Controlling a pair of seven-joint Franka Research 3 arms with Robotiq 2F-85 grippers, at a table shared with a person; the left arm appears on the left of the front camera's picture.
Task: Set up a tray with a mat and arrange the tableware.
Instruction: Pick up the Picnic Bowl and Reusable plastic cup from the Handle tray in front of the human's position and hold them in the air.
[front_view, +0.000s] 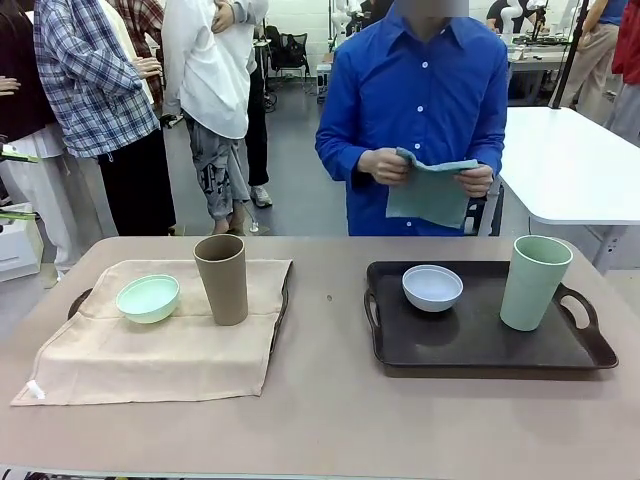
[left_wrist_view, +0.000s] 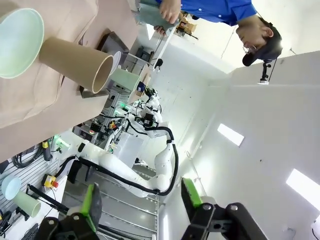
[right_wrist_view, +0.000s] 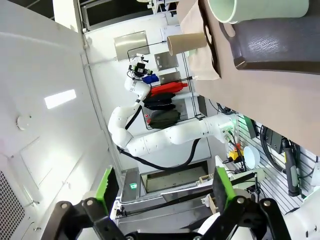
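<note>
On the left half of the desk (front_view: 320, 420), a beige mat (front_view: 150, 355) lies spread over a dark tray (front_view: 282, 300), whose handle and rim peek out at the mat's edges. The mint green bowl (front_view: 148, 297) sits on the mat towards its left side. The brown tumbler (front_view: 221, 279) stands upright just right of the bowl, close to it but apart. On the right half of the desk rests a second dark brown tray (front_view: 480, 345) with no mat. It carries the white bowl (front_view: 432, 287) near its far left and the pale green tumbler (front_view: 536, 282) upright near its right handle, the two well apart.

At the far side of the desk stands a person in a blue shirt (front_view: 420, 90), holding a folded grey-green cloth (front_view: 432, 195) above the desk edge, with the right hand (front_view: 385, 165) and left hand (front_view: 477, 180) gripping its upper corners.

In the left wrist view, the left end effector (left_wrist_view: 139, 186) is released. Its green-padded fingers (left_wrist_view: 91, 200) stand well apart, with nothing between them and nothing touched, away from the mat and its tableware. In the right wrist view, the right end effector (right_wrist_view: 164, 174) is likewise spread wide and bare. Its fingers (right_wrist_view: 223, 187) grasp nothing, and the pale green tumbler and its tray lie far beyond them.
</note>
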